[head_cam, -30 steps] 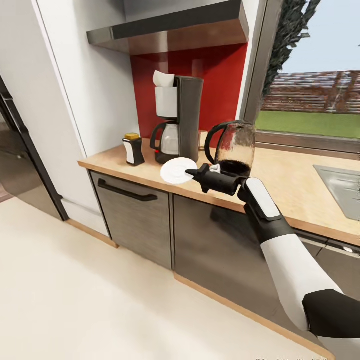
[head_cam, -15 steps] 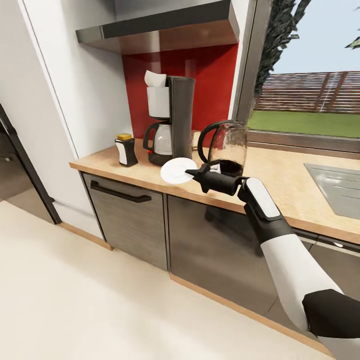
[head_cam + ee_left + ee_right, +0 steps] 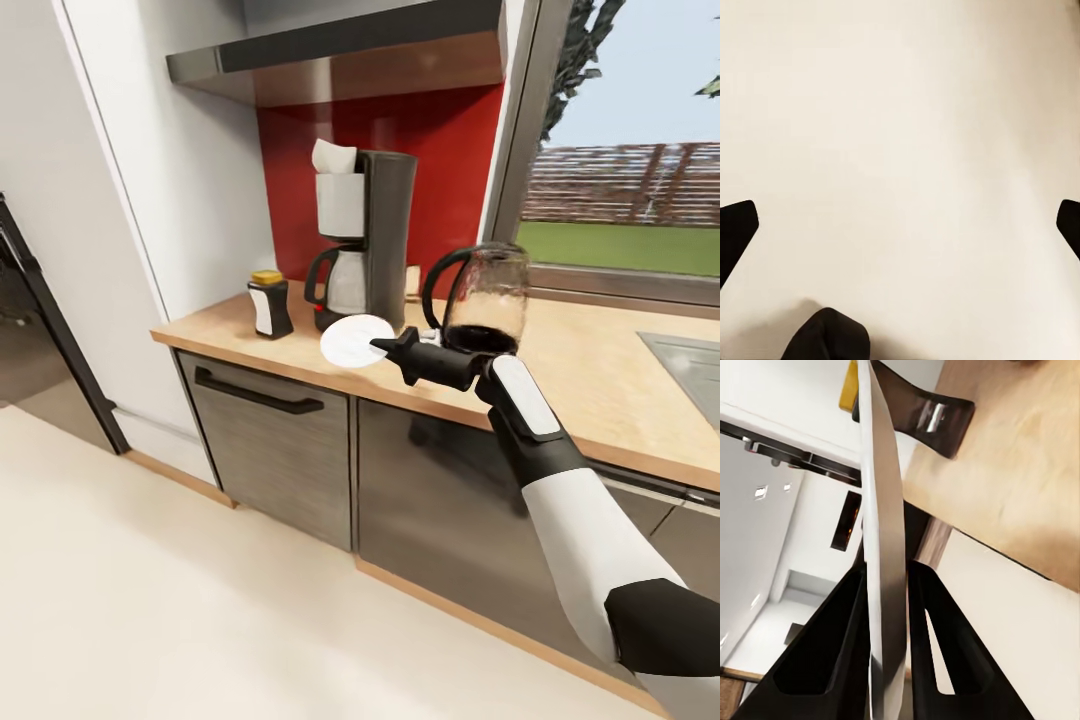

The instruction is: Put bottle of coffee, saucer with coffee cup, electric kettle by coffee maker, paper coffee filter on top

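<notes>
Now, my right claw (image 3: 385,347) clamped on the saucer (image 3: 352,339) | coffee maker (image 3: 362,240) just beyond it on the worktop (image 3: 590,370) | view has swung, grip unchanged | saucer not yet set down.

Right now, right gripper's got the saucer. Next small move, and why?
Probably carry the saucer forward and lower it onto bare countertop before the coffee maker. The right gripper pinches its rim, above the counter's front edge, between the bottle of coffee and electric kettle.
</notes>
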Motion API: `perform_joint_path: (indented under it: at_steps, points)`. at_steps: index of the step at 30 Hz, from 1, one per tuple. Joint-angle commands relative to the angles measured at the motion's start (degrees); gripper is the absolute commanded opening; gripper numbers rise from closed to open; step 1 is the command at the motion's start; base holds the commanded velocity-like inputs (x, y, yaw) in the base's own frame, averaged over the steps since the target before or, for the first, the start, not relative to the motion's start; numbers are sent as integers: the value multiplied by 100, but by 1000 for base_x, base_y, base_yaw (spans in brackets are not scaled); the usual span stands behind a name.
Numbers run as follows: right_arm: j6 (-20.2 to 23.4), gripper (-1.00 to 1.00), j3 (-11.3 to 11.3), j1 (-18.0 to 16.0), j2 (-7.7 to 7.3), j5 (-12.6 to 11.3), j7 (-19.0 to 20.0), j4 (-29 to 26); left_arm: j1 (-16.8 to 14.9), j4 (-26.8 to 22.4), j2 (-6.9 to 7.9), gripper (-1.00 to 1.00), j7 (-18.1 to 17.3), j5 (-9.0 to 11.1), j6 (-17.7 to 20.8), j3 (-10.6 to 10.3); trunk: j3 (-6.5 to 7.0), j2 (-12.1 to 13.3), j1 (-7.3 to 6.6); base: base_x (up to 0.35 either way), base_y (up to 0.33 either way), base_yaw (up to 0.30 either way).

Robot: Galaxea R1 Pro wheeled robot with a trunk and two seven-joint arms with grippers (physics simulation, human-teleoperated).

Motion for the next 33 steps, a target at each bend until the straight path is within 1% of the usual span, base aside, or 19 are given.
perform_joint_path:
  at_steps: [1,8,14,18,23,33]
  points:
    - [2,-100,-1,-5,1,-75,-49,-2,-3,2,0,100,-21,36,61,23,-5,-3,1,165,276,0]
    - [3,-100,-3,-5,1,-75,-44,21,-3,2,-2,100,-19,36,63,27,-5,-3,1,148,278,0]
    - [12,-100,-2,-5,-14,-70,-50,35,-4,11,-8,100,-16,36,55,27,-5,-3,1,33,89,0]
    - [12,-100,-5,-5,-20,-67,-54,39,-3,11,-9,100,-10,36,55,19,-5,-3,1,78,237,-28]
    - [12,-100,-6,-5,-24,-64,-57,44,-4,11,-13,100,-10,36,55,18,-5,-3,1,66,179,-191]
    - [12,-100,-11,-5,-25,-48,-63,52,-3,11,-17,100,-10,36,55,18,-5,-3,1,9,23,-251]
